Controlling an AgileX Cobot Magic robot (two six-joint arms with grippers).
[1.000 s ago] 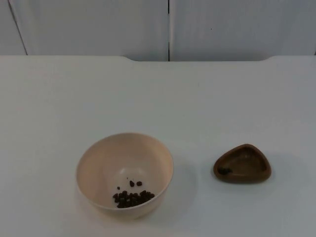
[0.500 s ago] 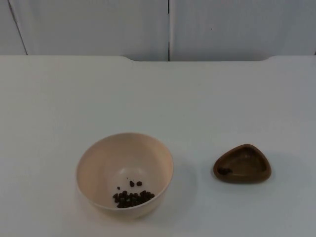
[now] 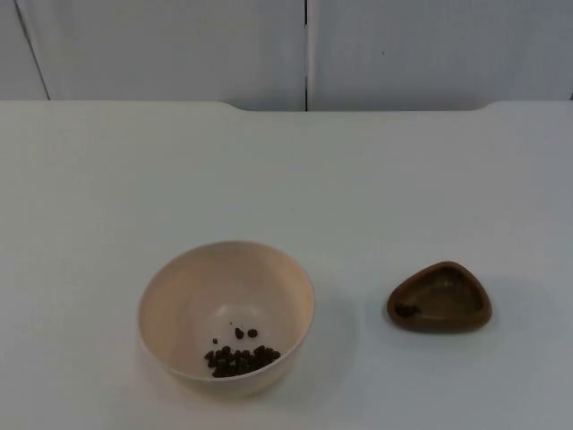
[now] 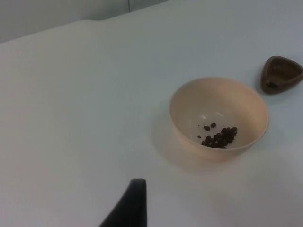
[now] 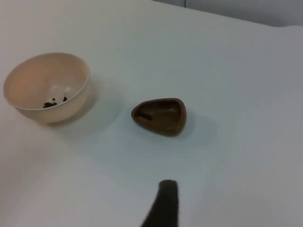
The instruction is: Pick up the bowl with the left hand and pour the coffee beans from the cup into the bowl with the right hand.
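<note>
Over on the left, the left gripper (image 4: 135, 201) hangs above the bare white surface (image 3: 376, 179), a single dark fingertip in sight, so whether it is released or clenched I cannot tell. Ahead of it and well apart sits the cream bowl (image 4: 219, 117), upright on the surface, with a small heap of coffee beans (image 4: 218, 137) gathered inside against its wall. Move right and just beyond the bowl sits the cup (image 3: 440, 297), a low brown rounded-triangle dish, apart from the bowl, with a dark speck or two left in it. The right gripper (image 5: 163, 201) hovers high above the surface, well away from the cup, which lies ahead of it; again one fingertip visible, its grip state impossible to call.
</note>
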